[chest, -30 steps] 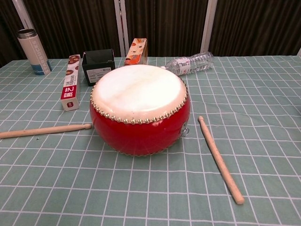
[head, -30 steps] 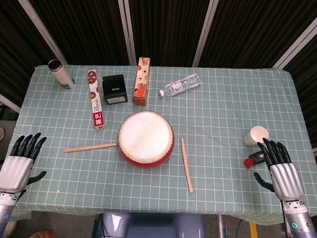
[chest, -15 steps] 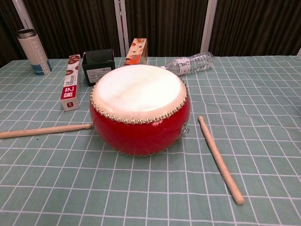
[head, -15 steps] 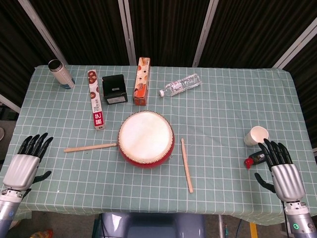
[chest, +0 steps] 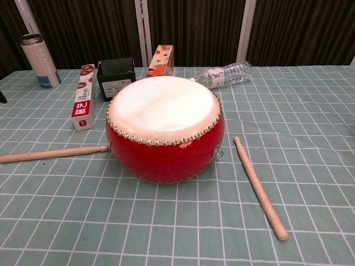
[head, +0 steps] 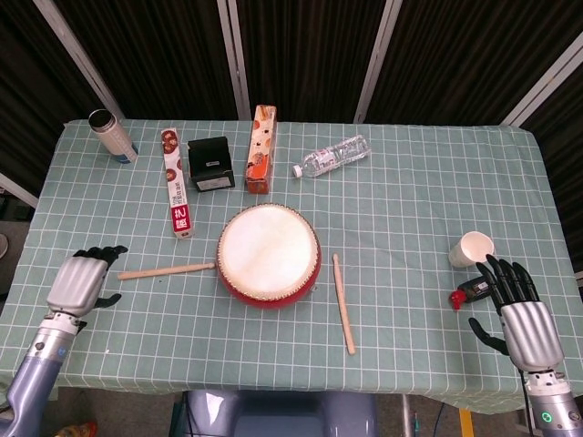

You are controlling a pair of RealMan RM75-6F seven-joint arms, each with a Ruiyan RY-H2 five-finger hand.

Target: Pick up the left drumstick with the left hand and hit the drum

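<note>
While my left hand (head: 80,280) hovers open just beside the stick's (head: 166,269) butt, seemingly not touching, my right hand (head: 521,314) hovers open near the desk (head: 410,209) edge.

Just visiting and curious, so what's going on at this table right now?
Left hand open, empty, near the butt of the left drumstick. Drumstick flat on the table beside the drum, untouched. Right hand open, idle. Nothing in the way.

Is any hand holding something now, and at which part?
Nothing is held. The left hand is beside the left wooden drumstick's end without gripping it; the right hand is empty.
</note>
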